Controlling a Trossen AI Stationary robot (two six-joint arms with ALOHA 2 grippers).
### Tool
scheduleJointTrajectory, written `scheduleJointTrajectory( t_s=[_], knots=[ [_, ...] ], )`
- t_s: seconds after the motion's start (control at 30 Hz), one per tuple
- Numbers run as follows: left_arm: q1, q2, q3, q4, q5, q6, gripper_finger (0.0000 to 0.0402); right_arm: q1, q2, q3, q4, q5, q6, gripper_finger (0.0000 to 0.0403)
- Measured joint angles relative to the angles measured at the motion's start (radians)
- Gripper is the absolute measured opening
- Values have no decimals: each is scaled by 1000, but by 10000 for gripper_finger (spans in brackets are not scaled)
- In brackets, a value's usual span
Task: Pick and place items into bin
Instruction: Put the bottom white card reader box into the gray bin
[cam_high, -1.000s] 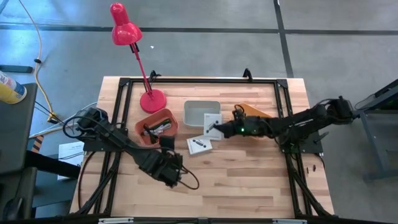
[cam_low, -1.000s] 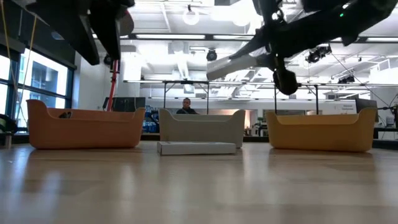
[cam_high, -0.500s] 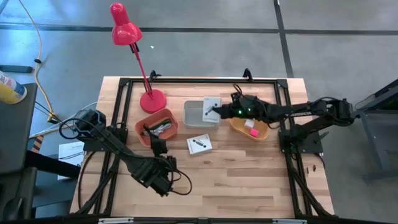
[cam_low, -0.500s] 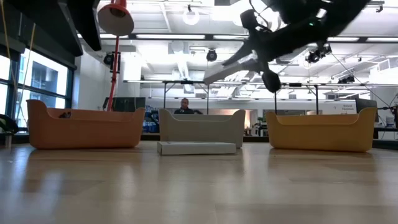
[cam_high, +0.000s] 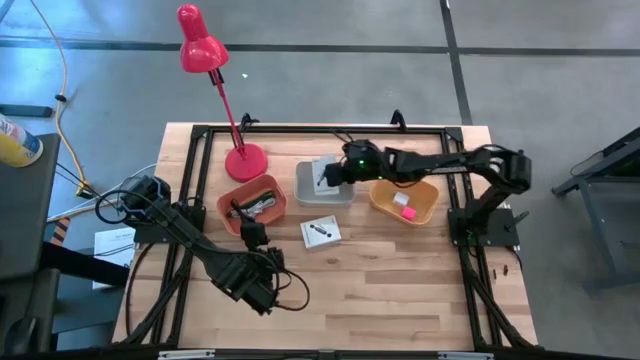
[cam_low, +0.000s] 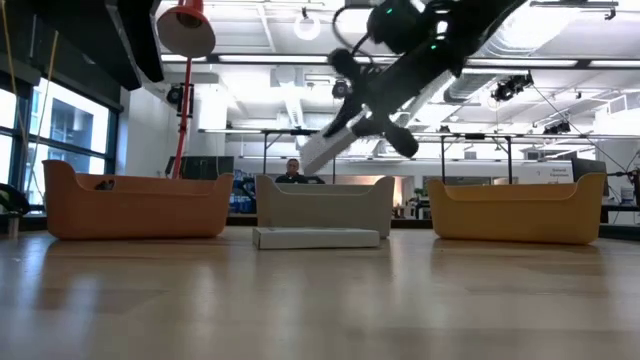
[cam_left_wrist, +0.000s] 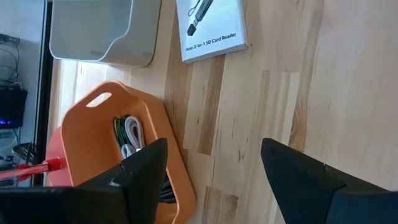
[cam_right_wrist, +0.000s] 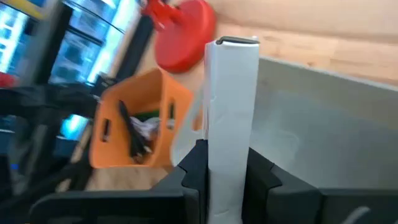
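A: Where is the white packet (cam_high: 325, 172) compared with a second ago?

B: It has moved over the grey bin. A second ago it was already held up at the front right corner of the grey bin (cam_high: 309, 189); it now hangs tilted above that bin's open top, towards the desk's far edge. The second white packet (cam_high: 320, 232) has not moved and lies flat in front of the grey bin.

A: And the right gripper (cam_high: 338, 175)?

B: It has swung a short way across to the grey bin. Its fingers (cam_right_wrist: 261, 174) are pressed onto the packet's two faces, pinching it edge-on, as the right wrist view shows.

A: What surrounds it?

B: The orange bin (cam_high: 252, 205) with a black cable and silvery bits sits just left of the grey bin. The yellow bin (cam_high: 428, 205) with a pink block (cam_high: 408, 212) and a white block (cam_high: 400, 199) sits just to its right.

A: The left gripper (cam_high: 262, 296)?

B: It has stayed about where it was, fingers (cam_left_wrist: 140, 171) spread apart, holding nothing.
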Motion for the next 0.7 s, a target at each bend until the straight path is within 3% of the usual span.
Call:
scheduleJointTrajectory(
  t_s=[0.2,0.37,0.7],
  knots=[
    [0,0,0,-1,-13,-18,248,0,80,38,-43,29,12,51],
    [0,0,0,-7,-19,-21,248,0,95,37,-46,49,27,45],
    [0,0,0,-24,-38,-22,248,0,95,37,-46,39,27,72]
  ],
)
